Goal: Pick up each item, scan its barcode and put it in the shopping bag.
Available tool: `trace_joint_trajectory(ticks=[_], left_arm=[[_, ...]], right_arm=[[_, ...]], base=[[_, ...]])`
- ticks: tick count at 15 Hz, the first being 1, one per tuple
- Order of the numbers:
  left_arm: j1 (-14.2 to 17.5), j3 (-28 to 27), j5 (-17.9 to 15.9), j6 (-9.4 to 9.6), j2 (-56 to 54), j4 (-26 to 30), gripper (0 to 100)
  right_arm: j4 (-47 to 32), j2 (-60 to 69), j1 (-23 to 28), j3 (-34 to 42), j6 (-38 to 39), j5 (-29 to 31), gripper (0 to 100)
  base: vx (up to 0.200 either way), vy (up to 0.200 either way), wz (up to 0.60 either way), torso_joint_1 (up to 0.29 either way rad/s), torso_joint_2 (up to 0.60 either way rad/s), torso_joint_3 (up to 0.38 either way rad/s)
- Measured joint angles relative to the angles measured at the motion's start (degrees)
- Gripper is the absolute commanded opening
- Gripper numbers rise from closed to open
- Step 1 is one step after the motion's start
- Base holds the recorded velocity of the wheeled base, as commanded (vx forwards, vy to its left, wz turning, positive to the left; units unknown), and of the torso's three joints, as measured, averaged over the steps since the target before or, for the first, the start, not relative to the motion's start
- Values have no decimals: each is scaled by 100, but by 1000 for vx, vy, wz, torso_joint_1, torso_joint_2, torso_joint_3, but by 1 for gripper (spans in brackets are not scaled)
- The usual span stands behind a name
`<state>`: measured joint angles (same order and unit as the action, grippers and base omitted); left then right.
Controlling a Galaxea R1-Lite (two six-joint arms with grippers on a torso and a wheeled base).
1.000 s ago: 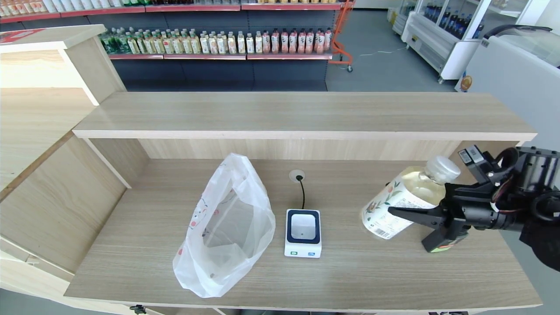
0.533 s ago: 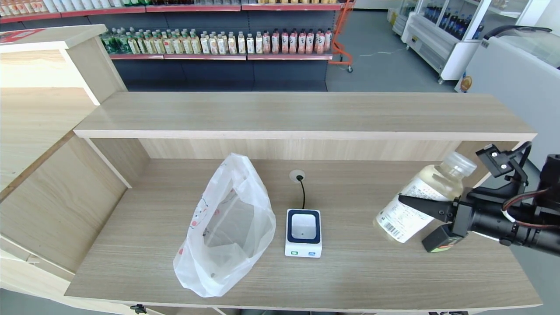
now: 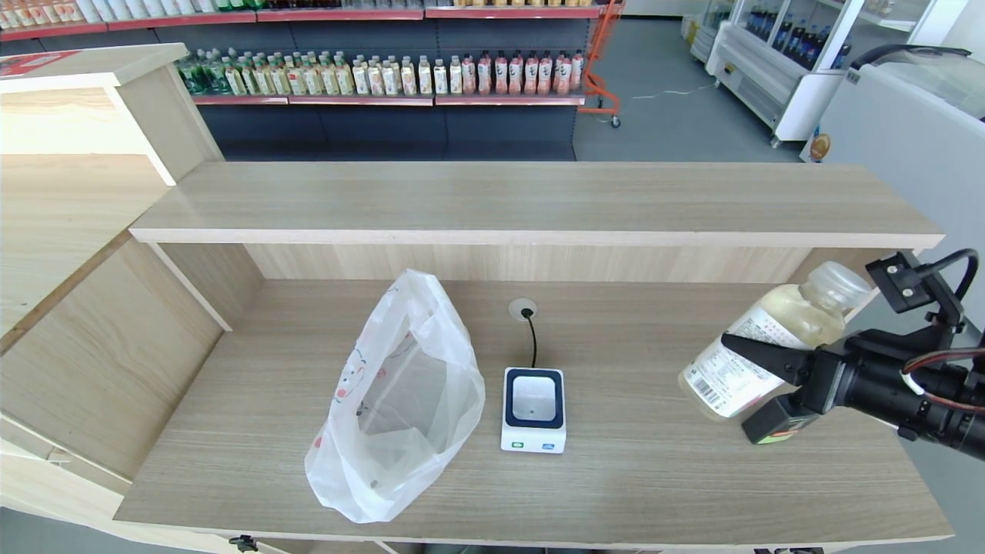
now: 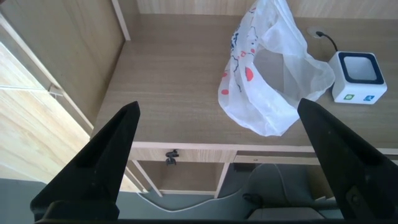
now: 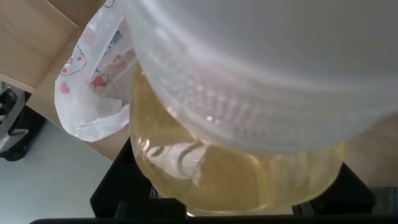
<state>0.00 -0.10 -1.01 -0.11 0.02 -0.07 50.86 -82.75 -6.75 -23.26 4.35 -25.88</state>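
Bright, even light falls from above on the pale wooden counter. Shadows around the small white square scanner are soft and faint. Left of the scanner, the thin see-through plastic bag shines a little. Far from the scanner, straight edges bend.

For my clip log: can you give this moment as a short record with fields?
held item: bottle, tilted, cap uppermost, pale yellow drink inside
right gripper: shut on bottle, above the counter's right end
left gripper: fingers open, nothing between them
scanner: on counter, window up, apart from bottle
bag: on counter, mouth open, left of scanner
stage: bottle lifted, not yet over scanner
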Motion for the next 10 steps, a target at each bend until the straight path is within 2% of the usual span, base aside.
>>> trace_joint_trajectory(ticks=[4, 8, 10], left_arm=[[0, 0, 4, 6, 0, 7, 100], [-7, 0, 6, 11, 0, 7, 100], [0, 0, 4, 0, 0, 7, 100]], right_arm=[[40, -123, -189, -96, 87, -9, 0], [65, -630, -521, -618, 265, -4, 0], [51, -925, -678, -785, 308, 115, 0]], base=[[0, 200, 0, -3, -4, 2], [0, 200, 0, 11, 6, -4], [0, 0, 0, 0, 0, 0]])
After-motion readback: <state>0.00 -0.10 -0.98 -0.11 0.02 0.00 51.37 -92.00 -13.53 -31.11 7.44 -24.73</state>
